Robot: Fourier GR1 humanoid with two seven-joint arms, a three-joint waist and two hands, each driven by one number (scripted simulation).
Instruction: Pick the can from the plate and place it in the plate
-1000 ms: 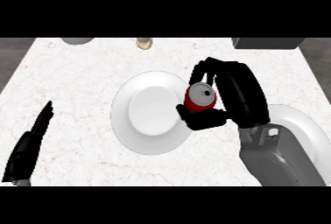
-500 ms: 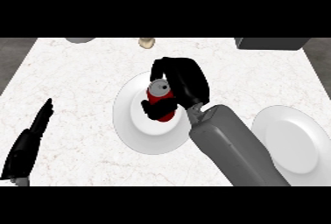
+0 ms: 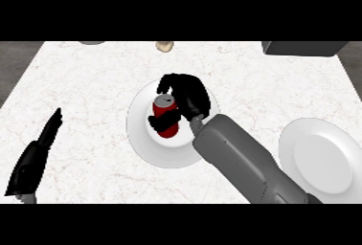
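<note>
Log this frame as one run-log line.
right hand: fingers curled on can | can: over centre plate | right plate: bare | left hand: open, resting

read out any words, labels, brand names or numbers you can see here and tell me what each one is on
None can be read.
Red can, held by the right hand over the centre plate: no lettering shows on its side.
Plate at right: plain white.
Left hand: no markings.
</note>
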